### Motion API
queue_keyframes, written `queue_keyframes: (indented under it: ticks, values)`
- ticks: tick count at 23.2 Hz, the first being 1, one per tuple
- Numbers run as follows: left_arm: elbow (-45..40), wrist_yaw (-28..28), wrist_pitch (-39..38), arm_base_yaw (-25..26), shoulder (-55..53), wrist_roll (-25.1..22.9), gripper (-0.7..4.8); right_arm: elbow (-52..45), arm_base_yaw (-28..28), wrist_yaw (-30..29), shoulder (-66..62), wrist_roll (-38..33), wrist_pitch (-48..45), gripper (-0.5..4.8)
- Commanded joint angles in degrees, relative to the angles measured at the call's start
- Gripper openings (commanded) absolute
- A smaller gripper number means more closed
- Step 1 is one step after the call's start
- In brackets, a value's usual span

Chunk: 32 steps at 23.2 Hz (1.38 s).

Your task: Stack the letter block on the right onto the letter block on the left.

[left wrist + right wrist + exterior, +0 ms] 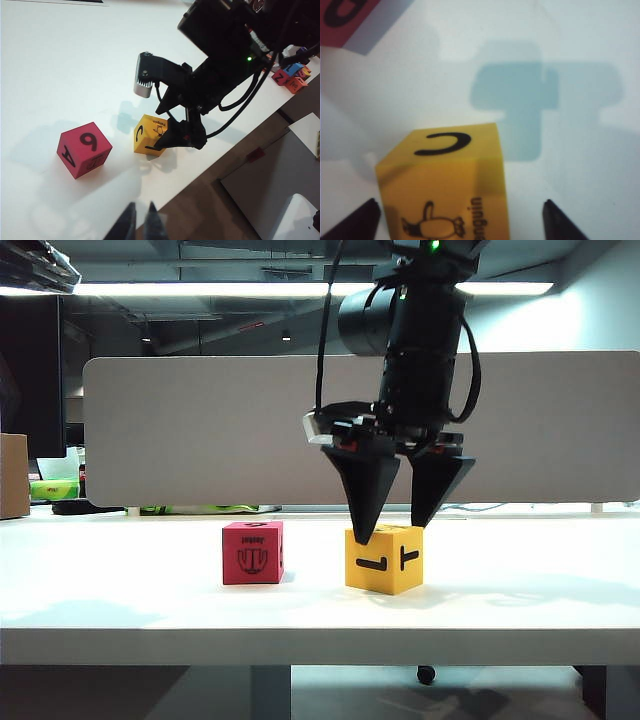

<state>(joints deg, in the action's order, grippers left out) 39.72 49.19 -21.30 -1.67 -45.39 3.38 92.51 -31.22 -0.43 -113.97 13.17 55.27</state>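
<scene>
White desk (120,590), two letter blocks near its front edge. The red block (253,552) sits on the left, flat on the desk; in the left wrist view (83,149) it shows a "6" on top and an "A" on one side. The yellow block (384,558) sits just to its right, a narrow gap between them — not touching. It also rests flat on the desk, not lifted. The right wrist view shows a "C" on one side and a penguin drawing with the word "penguin" on its top face.

Right gripper (396,526) hangs over the yellow block, pointing down from a black arm that comes in from above. Its jaws are spread wide and straddle the block: one dark fingertip (355,220) stands off one side, the other off the opposite side, with bare desk showing between each tip and the block. No contact on either side that I can see. In the exterior view the tips reach down to about the block's upper edge. From the left wrist view the same gripper (182,137) is over the yellow block (150,134).

Left gripper (141,222) is well back from both blocks, near the desk's front edge — jaws close together, only a thin slit between the two dark tips, nothing in them.

A cluster of small coloured blocks (291,77) lies far off, beyond the right arm.
</scene>
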Motion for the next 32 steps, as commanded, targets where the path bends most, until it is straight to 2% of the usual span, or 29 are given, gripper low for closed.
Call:
queue_keyframes:
  ticks: [1,5,6,8,16,18,23,32]
  values:
    - [0.15,0.37,0.28,-0.09,0.09,-0.39,0.25,0.2,-0.13,-2.47,-0.22,0.37,-0.63,3.56]
    - [0.15,0.37,0.33,-0.09,0.09,-0.37,0.25,0.2,-0.13,-4.15,-0.59,0.37,-1.53,3.49]
    - [0.15,0.37,0.33,-0.09,0.09,-0.39,0.25,0.2,-0.13,-5.16,-0.66,0.37,-1.7,3.01]
    - [0.15,0.37,0.28,-0.09,0.09,-0.37,0.25,0.22,-0.13,-5.6,-0.66,0.37,-1.51,2.69]
    - [0.15,0.46,0.28,-0.09,0.09,0.17,0.26,3.32,-0.22,-5.66,-0.37,-0.87,1.95,2.69]
    - [0.17,0.33,0.44,-0.04,0.11,0.09,0.25,6.6,-0.26,-5.62,-0.39,-3.39,4.28,2.7]
    - [0.2,-1.51,2.29,2.54,0.13,0.13,0.25,20.33,-0.66,-5.88,-0.55,-17.92,8.13,2.69]
    - [0.2,-1.6,2.03,3.82,0.7,0.33,0.25,24.68,-4.72,-8.52,-4.72,-27.98,2.25,2.69]
